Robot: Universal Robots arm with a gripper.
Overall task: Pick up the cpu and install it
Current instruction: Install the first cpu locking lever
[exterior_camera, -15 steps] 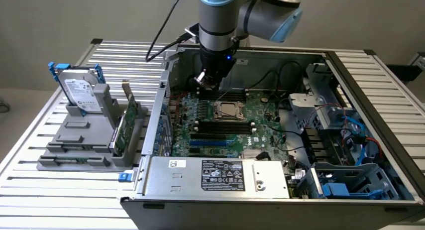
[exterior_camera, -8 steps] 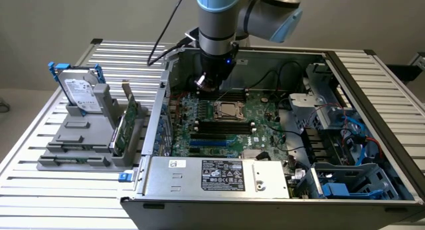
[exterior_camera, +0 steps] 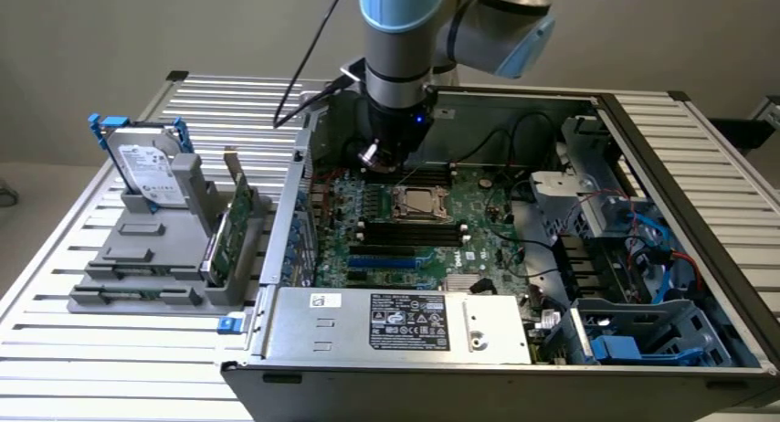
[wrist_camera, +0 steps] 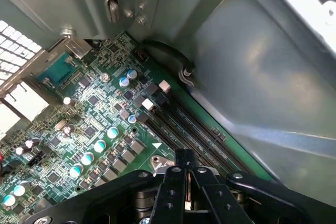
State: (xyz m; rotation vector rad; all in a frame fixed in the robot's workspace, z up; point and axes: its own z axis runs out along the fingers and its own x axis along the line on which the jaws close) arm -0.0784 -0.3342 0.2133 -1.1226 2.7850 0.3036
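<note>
Cpu (exterior_camera: 421, 203) appears as a silvery-beige square seated in the socket (exterior_camera: 397, 190), mid-board inside the case (exterior_camera: 682, 166). The tool (exterior_camera: 375, 161) (wrist_camera: 184, 170) hangs near it, toward the case's back wall, closed on nothing. The case also holds a power supply (exterior_camera: 403, 321). Outside the case, a grey holder (exterior_camera: 134, 258) on the desk (exterior_camera: 73, 349) carries an upright hard drive (exterior_camera: 149, 171) and a card (exterior_camera: 232, 226).

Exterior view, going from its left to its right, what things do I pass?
Hard drive → upright green card → metal-framed socket → blue cables
</note>
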